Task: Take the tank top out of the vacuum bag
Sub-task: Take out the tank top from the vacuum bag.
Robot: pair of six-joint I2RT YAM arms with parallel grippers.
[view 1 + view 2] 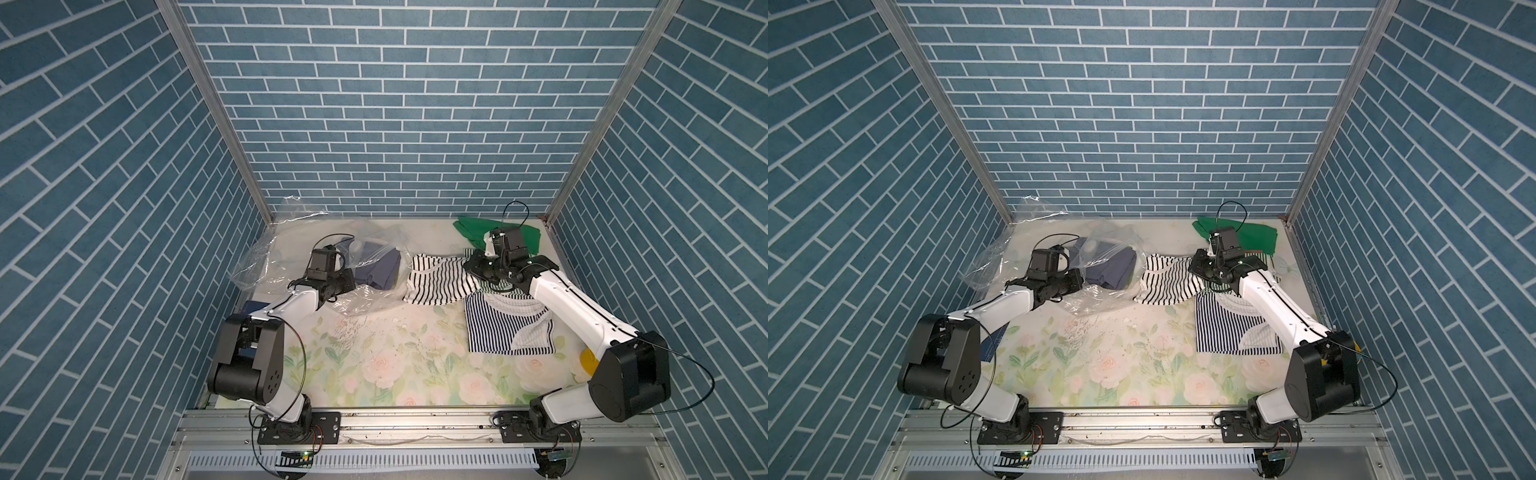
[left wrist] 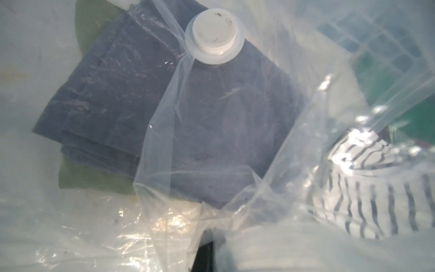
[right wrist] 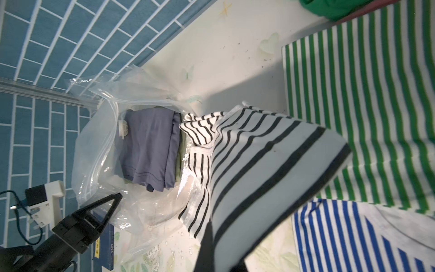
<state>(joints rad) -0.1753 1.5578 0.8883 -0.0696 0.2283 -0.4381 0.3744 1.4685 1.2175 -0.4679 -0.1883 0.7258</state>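
Observation:
The clear crinkly vacuum bag [image 1: 274, 257] [image 1: 1000, 257] lies at the back left, and its round white valve [image 2: 214, 35] rests over a folded blue-grey garment [image 1: 380, 270] [image 3: 148, 146] inside. My left gripper [image 1: 351, 284] [image 2: 211, 254] is shut on the bag's film near its mouth. The black-and-white striped tank top [image 1: 436, 278] [image 1: 1167, 282] [image 3: 270, 160] stretches from the bag's mouth to the right. My right gripper [image 1: 471, 266] [image 3: 219, 259] is shut on its right end and holds it off the table. The tank top's left edge still lies under the bag's film.
A blue-and-white striped garment [image 1: 498, 328] [image 3: 353, 235] lies under the right arm. A green-striped garment [image 3: 364, 117] and a plain green one [image 1: 469, 232] sit at the back right. A dark blue book [image 1: 253, 307] lies by the left wall. Brick-patterned walls close three sides.

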